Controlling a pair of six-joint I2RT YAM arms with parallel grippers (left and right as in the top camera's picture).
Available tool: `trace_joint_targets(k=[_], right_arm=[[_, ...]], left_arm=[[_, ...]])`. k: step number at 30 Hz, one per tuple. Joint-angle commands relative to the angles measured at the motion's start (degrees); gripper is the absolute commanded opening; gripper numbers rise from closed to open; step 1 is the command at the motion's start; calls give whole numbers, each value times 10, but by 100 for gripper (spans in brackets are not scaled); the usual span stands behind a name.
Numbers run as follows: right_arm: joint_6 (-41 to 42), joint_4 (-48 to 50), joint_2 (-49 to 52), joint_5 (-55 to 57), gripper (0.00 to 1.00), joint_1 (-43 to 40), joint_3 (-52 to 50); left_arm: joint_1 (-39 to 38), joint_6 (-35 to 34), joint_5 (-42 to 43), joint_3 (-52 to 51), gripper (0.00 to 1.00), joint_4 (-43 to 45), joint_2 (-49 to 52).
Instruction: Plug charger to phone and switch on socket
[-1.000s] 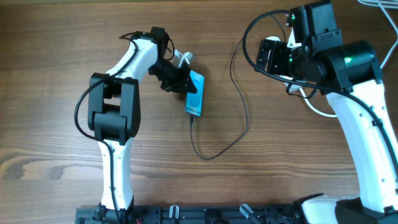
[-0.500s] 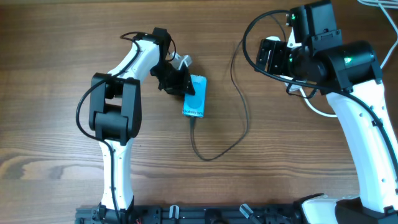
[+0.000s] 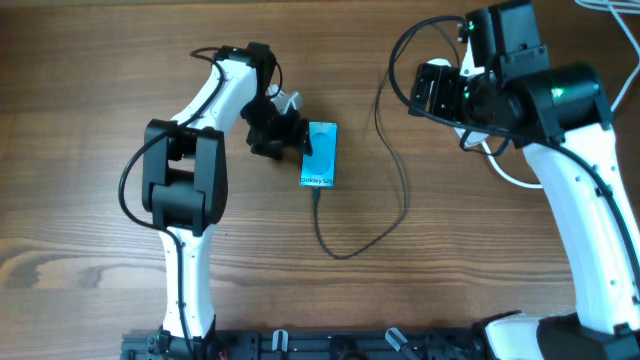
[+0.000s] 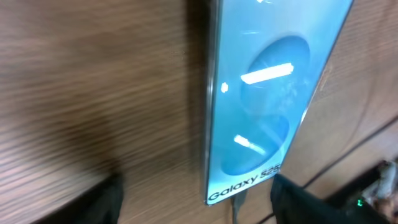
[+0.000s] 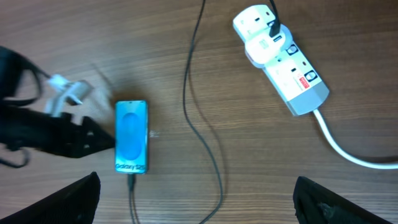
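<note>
Overhead: the phone [image 3: 319, 153] lies flat on the wooden table [image 3: 80, 230], a little left of centre, screen up, long axis nearly vertical in this view. The white "Galaxy" strip is at the end nearer the robot bases.

The charger [image 3: 405, 200] meets that end with its dark plug. From there the thin black cable loops toward the bases, then curves up and away toward the right arm. Whether the plug is fully seated, I cannot tell.

Right wrist view: the socket [image 5: 283, 59] lies well apart from the phone, at the upper right, set on a diagonal. A white adapter sits in one outlet with the black cable leaving it. A thick white cord [image 5: 348, 149] runs off its lower end. Switch position not readable.

Left gripper [image 3: 300, 143]: released, at the phone's left edge. In the left wrist view its two fingers [image 4: 106, 199] stand wide apart at the bottom corners, with the phone's "Galaxy" end between them; contact with the phone's edges is not evident.

Right gripper [image 5: 198, 180]: jaws spread wide, empty, hanging above the table with phone, cable and socket all below it.
</note>
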Motion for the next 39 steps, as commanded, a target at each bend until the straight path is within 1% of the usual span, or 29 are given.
trace_joint_targets(k=[1,3,5,9,13,16,20,22,26,29,32,39], right_arm=[[-49,0,57,-44,100,-65,-3],[-72,14,87,-54,100,-108,-3],[-82,47,112,-51,100,-145,-3],[-87,178,167,-11,100,-213,-3],[-87,239,226,17,100,-235,-3],[-88,285,276,68,100,-241,-3],[-92,330,321,68,100,-240,-3],[-111,332,337,58,100,-240,-4],[-179,308,351,30,100,-240,-6],[-182,291,359,25,100,-240,-6],[-198,270,374,-13,100,-240,-6],[-170,264,398,-24,100,-240,-6]], left_arm=[[2,-90,-116,49,100,13,-111],[2,-162,-191,50,100,39,-169],[2,-209,-244,50,100,54,-213],[2,-209,-258,50,100,65,-255],[2,-209,-258,50,100,65,-254],[2,-209,-258,50,100,65,-254],[2,-209,-258,50,100,65,-254],[2,-209,-258,50,100,65,-254],[2,-209,-258,50,100,65,-254],[2,-209,-258,50,100,65,-254],[2,-209,-258,50,100,65,-254],[2,-209,-258,50,100,65,-254]])
